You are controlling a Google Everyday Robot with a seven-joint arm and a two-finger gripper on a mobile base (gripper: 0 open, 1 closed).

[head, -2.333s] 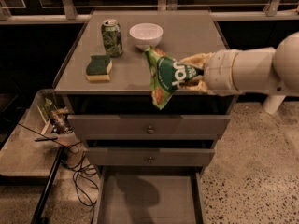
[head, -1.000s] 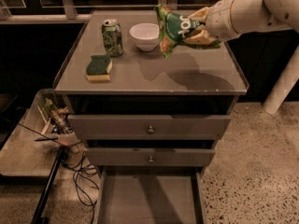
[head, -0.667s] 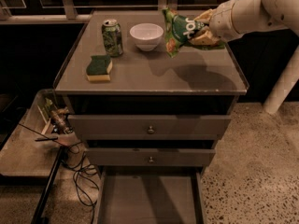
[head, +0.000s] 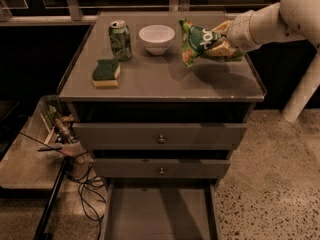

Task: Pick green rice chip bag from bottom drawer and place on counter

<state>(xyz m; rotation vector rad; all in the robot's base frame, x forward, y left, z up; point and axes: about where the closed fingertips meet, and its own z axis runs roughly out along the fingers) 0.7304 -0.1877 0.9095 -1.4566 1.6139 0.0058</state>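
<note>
Toward the upper right of the frame, the gripper (head: 221, 43) is clamped on the green chip bag (head: 194, 42), holding it tilted over the right rear part of the counter (head: 165, 76). Left of the bag stand a white bowl (head: 157, 38) and a green can (head: 120, 40), with a sponge (head: 106, 73) nearer the front. At the bottom centre, the drawer (head: 160, 214) is pulled open.

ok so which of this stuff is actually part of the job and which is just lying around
Part of the job: green rice chip bag, held by the gripper above the right rear of the counter; bottom drawer, open.
Just lying about: soda can, white bowl, sponge, all standing on the counter.
</note>
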